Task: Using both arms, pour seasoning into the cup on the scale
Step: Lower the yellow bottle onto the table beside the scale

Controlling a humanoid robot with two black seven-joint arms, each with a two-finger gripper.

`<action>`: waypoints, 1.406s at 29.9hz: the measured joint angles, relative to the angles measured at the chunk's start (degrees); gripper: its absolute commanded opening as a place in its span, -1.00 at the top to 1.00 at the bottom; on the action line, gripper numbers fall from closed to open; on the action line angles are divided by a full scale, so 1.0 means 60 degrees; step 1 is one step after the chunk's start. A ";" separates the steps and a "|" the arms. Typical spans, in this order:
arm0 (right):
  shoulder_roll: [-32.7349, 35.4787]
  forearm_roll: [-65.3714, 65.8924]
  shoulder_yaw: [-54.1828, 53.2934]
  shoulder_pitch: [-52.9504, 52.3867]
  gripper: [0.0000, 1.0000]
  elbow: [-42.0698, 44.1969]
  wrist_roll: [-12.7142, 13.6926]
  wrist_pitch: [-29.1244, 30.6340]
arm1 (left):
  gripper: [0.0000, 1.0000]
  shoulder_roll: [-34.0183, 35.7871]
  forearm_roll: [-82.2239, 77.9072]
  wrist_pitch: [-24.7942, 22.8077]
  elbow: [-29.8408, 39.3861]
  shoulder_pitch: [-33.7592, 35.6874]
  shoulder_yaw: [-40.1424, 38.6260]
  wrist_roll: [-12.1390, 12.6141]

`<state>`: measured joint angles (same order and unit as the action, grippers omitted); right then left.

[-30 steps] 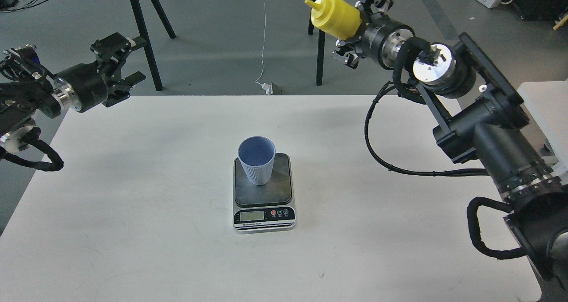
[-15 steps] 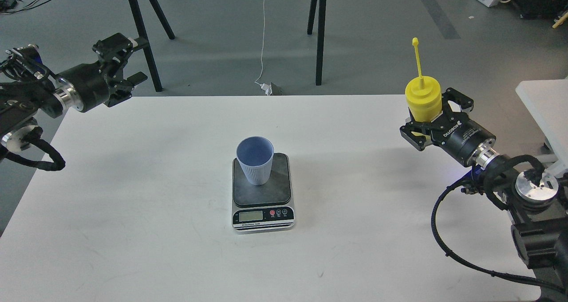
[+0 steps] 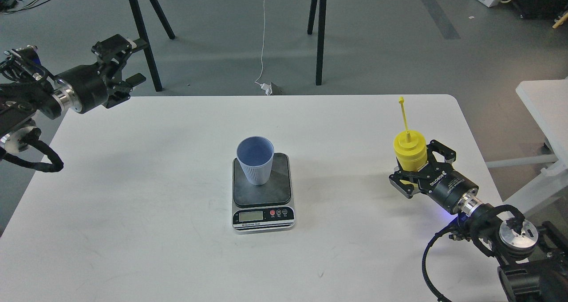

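While the left hand [image 3: 125, 71] hung open and empty off the desk's [image 3: 133, 182] far left corner, the cup [image 3: 255, 160] stood on the scale [image 3: 263, 191] well right of it, and the right hand [image 3: 417, 171] gripped the upright seasoning [image 3: 409, 150].

The yellow seasoning bottle [image 3: 410, 153] looks like smooth, slightly glossy plastic, the ribbed light blue cup [image 3: 255, 160] like matt plastic, the scale [image 3: 262, 191] has a dull dark platform and brushed silver front, and the white table [image 3: 133, 204] is matt, faintly scuffed.
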<state>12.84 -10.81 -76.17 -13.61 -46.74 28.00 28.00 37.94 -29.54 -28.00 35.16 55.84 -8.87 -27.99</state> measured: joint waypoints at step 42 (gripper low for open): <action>0.0151 -0.0243 0.0530 0.0723 -0.60 0.0040 0.0000 0.0001 | -0.99 0.0027 -0.0010 0.0001 0.0000 0.0011 0.0030 -0.0003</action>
<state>13.74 -12.26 -72.99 -9.27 -46.50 28.00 28.01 38.10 -29.60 -28.00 35.16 55.90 -8.70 -28.01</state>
